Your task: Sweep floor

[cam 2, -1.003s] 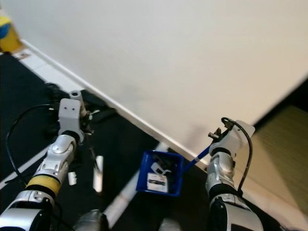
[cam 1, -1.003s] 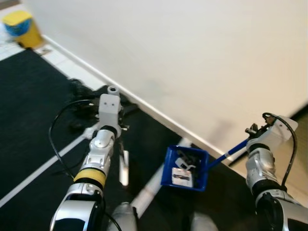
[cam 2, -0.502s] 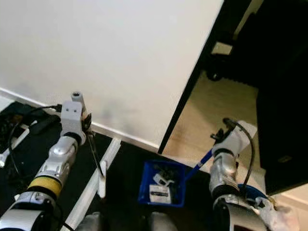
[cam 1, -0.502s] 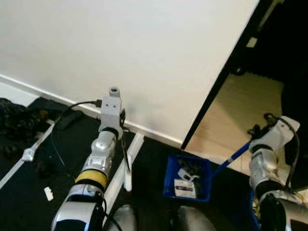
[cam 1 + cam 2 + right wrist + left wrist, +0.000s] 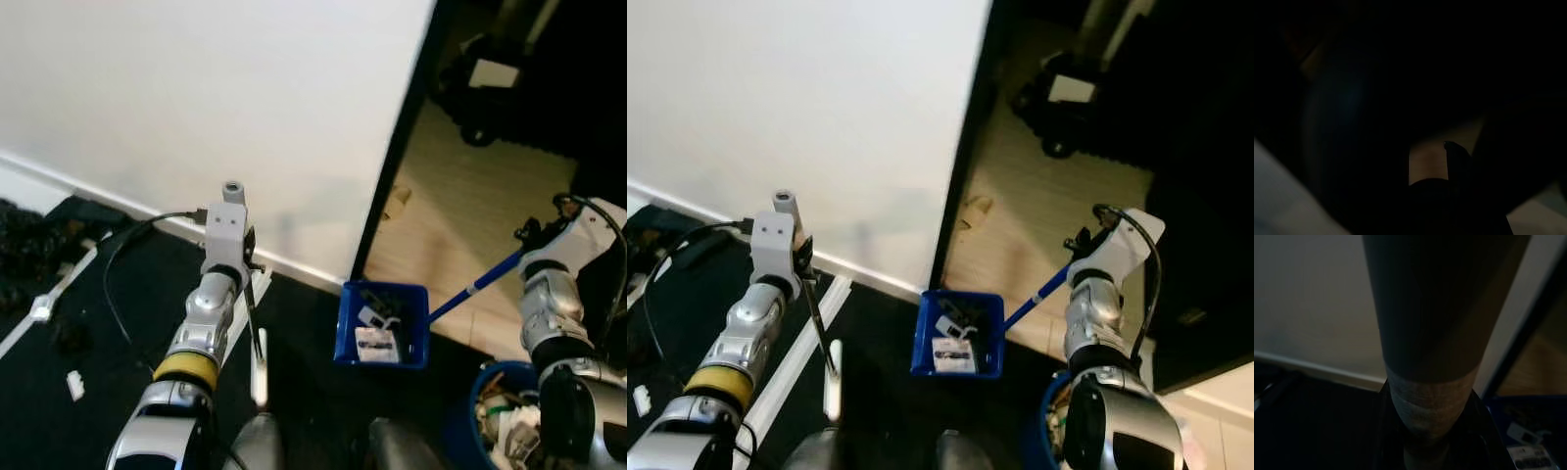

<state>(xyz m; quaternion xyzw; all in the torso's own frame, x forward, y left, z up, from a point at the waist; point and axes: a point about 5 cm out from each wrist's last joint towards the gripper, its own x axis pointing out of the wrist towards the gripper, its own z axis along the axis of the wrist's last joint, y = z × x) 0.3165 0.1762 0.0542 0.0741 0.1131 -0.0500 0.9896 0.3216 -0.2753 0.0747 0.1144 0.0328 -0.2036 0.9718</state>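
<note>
Camera swung right since a second ago — doorway and blue bin (image 5: 490, 411) now in view, so dumping looks next. Right gripper (image 5: 534, 240) pinches the loaded dustpan (image 5: 382, 323) handle; left gripper (image 5: 247, 257) clamps the broom stick (image 5: 255, 313) over dark floor (image 5: 118, 294).

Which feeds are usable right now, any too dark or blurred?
Left and right eye views: well lit, slightly soft, blue dustpan readable. Left wrist view: dim, a blurred dark shaft close to the lens. Right wrist view: almost black, nothing identifiable.
</note>
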